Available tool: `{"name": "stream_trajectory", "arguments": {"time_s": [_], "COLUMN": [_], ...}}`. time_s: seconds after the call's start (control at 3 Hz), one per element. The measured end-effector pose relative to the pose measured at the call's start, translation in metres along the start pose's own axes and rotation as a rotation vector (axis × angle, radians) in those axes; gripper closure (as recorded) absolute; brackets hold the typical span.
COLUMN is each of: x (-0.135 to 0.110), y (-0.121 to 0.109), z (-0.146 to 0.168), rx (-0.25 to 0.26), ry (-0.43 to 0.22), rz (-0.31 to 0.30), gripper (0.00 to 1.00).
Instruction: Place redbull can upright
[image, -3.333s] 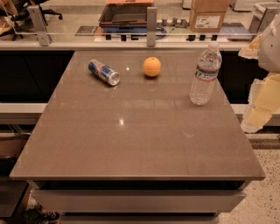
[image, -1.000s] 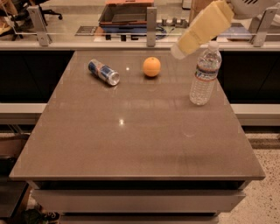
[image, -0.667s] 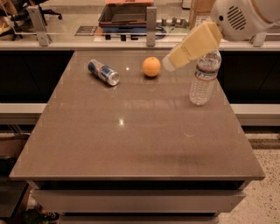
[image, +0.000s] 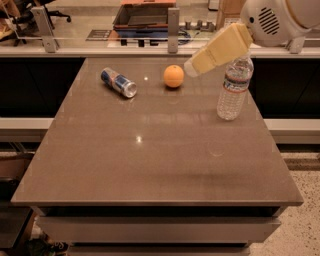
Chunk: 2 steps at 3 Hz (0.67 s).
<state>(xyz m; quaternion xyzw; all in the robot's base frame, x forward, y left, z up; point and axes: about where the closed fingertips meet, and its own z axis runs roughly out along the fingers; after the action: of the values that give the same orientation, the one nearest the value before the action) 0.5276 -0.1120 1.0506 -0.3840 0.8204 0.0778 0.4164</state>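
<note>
- Can (image: 118, 82) is lying on its side at the far left of the table (image: 150, 165), long axis running diagonally, silver end facing near-right. Nothing is touching it.
- Gripper (image: 191, 67) hangs above the far right part of the table, angled down and to the left, tip just right of the orange (image: 173, 76) and above it. The water bottle (image: 233, 90) stands partly behind it.
- Gripper open or shut: cannot tell from this view. It holds nothing I can see, and certainly not the can, which is well apart from it on the left.
- Step, as I read it: reach phase. No grasp made, nothing stood up, so the task is barely begun.
- Next move needs:
  - travel left past the orange without knocking it
  - come down over the can and line the grip across its narrow body, not along its length
  - grip mid-body, because a round can may roll off if nudged first
  - lift, rotate to vertical, set down on a silver end in the bare area near the can
- Risks: the orange rolling if clipped, or the can tipping again if released off-vertical.
</note>
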Motion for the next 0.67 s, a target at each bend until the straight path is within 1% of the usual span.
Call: {"name": "stream_trajectory", "arguments": {"time_s": [0.33,0.67], "x": [-0.009,-0.034], "y": [-0.002,-0.002], "z": [-0.004,0.007], "rx": [0.010,0.002], "ry": [0.017,0.030], "rz": [0.000,-0.014], "gripper": [0.00,0.00]}}
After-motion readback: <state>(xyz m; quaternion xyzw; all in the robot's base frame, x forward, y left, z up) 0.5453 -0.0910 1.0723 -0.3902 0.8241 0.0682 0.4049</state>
